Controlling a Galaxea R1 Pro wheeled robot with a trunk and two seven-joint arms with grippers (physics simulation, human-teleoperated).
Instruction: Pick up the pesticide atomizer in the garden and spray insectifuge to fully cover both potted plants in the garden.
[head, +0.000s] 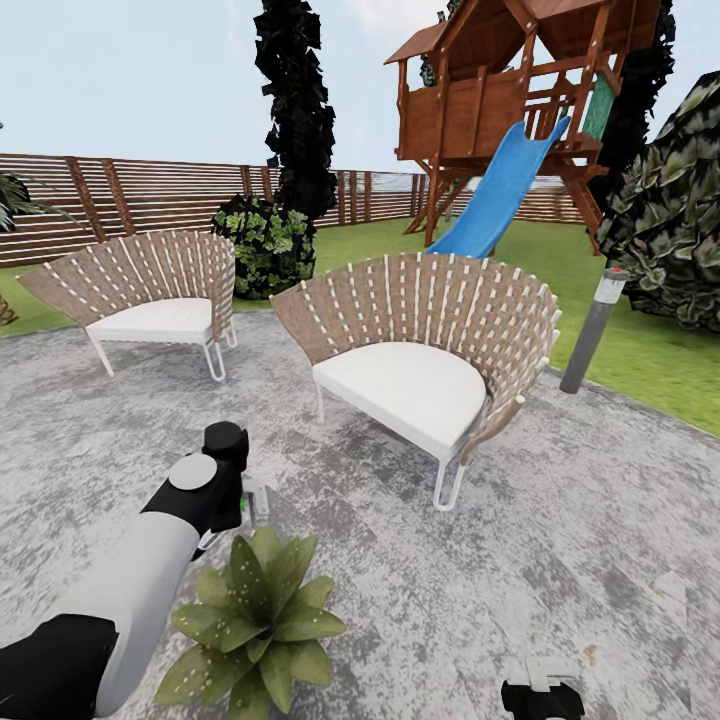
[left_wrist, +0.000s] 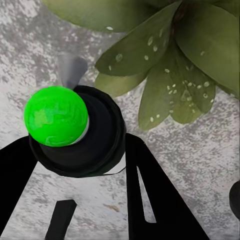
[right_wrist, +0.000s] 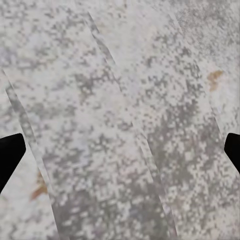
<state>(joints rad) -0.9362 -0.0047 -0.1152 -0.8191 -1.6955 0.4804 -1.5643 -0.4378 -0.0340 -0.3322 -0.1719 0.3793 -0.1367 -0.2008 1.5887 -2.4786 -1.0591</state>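
My left arm reaches over the grey stone patio (head: 560, 520), its left gripper (head: 246, 500) shut on the pesticide atomizer (head: 258, 503), which hangs just above and behind one potted plant (head: 258, 615). In the left wrist view the atomizer (left_wrist: 75, 130) appears end-on as a dark round body with a bright green cap, held between the black fingers (left_wrist: 150, 190). Beside it are the plant's broad leaves (left_wrist: 170, 65), dotted with white specks. My right gripper (head: 542, 690) sits low at the view's bottom edge. In the right wrist view it (right_wrist: 120, 152) is open over bare stone.
Two wicker chairs with white cushions (head: 420, 360) (head: 150, 290) stand ahead on the patio. A grey bollard lamp (head: 592, 335) marks the right patio edge by the lawn. A wooden play tower with a blue slide (head: 500, 190), shrubs and a slatted fence (head: 130, 190) lie beyond.
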